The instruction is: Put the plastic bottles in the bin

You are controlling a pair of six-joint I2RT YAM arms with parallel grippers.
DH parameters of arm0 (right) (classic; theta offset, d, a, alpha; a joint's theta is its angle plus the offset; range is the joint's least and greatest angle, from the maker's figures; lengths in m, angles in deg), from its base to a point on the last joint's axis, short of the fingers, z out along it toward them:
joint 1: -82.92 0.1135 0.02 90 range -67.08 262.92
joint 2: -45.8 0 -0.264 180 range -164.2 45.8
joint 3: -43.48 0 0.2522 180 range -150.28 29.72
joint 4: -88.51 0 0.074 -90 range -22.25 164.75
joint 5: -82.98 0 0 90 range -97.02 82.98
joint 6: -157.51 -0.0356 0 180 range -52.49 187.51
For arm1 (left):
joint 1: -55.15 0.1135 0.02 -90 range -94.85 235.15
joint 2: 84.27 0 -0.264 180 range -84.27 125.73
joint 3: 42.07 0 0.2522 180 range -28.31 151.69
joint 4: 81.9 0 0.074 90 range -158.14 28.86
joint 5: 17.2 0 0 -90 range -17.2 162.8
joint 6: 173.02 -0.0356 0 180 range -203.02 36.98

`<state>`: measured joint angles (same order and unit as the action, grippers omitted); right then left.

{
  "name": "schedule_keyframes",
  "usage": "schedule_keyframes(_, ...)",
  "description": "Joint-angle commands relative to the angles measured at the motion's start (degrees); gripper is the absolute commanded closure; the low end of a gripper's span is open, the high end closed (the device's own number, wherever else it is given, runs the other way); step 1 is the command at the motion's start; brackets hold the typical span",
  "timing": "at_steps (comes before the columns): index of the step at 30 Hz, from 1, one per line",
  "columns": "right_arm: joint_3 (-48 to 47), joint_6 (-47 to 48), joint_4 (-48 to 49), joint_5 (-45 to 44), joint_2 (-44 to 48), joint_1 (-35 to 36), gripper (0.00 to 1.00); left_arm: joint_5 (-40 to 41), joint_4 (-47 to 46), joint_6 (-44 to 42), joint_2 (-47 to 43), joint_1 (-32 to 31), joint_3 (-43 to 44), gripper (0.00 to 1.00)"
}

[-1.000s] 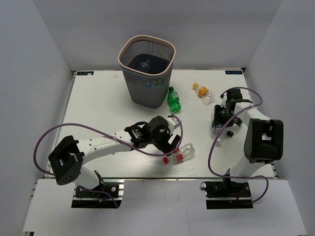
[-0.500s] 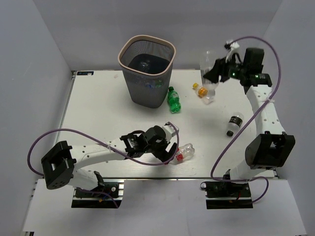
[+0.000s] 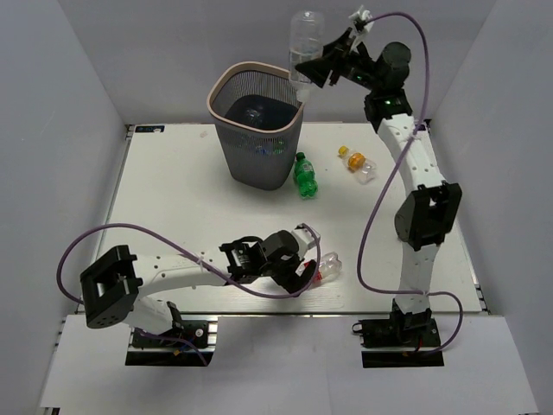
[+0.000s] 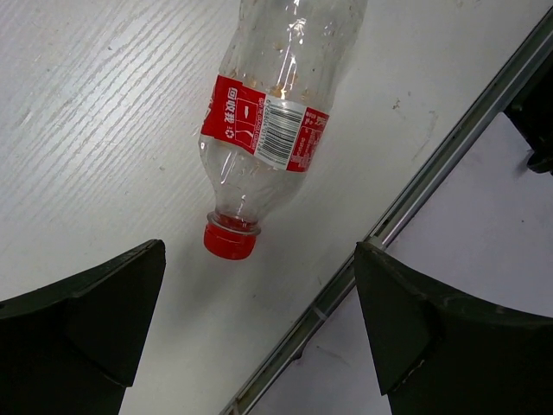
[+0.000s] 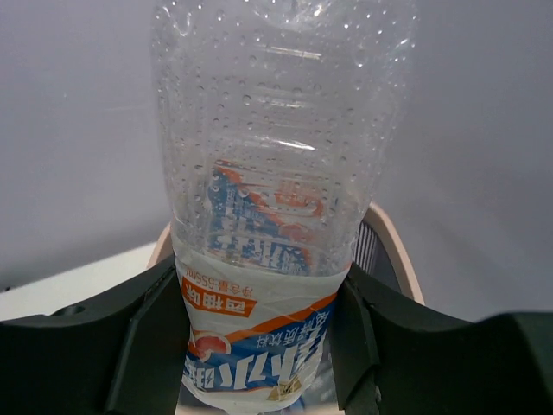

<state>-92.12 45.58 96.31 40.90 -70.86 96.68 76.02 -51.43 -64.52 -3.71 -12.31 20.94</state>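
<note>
The dark mesh bin [image 3: 259, 147] with a beige rim stands at the back of the table. My right gripper [image 3: 318, 66] is raised high and shut on a clear bottle [image 3: 304, 39] with a blue, white and orange label, held upside down over the bin's right rim. In the right wrist view the bottle [image 5: 276, 199] sits between the fingers [image 5: 143, 341], with the bin rim [image 5: 393, 251] behind. My left gripper [image 3: 304, 270] is open beside a clear red-capped, red-labelled bottle [image 3: 323, 269] lying near the front edge. In the left wrist view that bottle [image 4: 272, 121] lies just ahead of the open gripper [image 4: 261, 268].
A green bottle [image 3: 305, 175] lies right of the bin. An orange-capped bottle [image 3: 357, 162] lies further right. Bottles [image 3: 252, 112] lie inside the bin. The table's front edge rail [image 4: 415, 203] runs close by the red-capped bottle. White walls enclose the table.
My right arm has swung up and left, carrying the clear bottle from the table to over the bin's right rim. My left gripper has edged closer to the red-capped bottle.
</note>
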Motion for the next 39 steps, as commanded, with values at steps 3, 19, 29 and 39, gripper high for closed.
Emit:
schedule_keyframes(3, -8.33, 2.33, 8.41, -8.0, -3.21, 5.13, 0.89, 3.45, 0.43, 0.39, 0.04, -2.05, 2.25, 0.0)
schedule_keyframes(19, 2.12, 10.5, -1.59, -13.72, 4.75, 2.87, 0.1, 5.74, -6.86, -5.22, 8.65, -4.7, 5.85, 0.0)
schedule_keyframes(29, 35.68, 27.36, -34.21, -15.93, 33.12, -13.21, 0.19, 14.17, -7.22, -9.8, 23.23, -5.84, 13.93, 0.06)
schedule_keyframes(39, 47.13, 33.71, -65.73, -26.47, 42.84, -25.61, 0.53, 17.32, -7.92, -13.74, 17.72, -5.05, 19.11, 0.76)
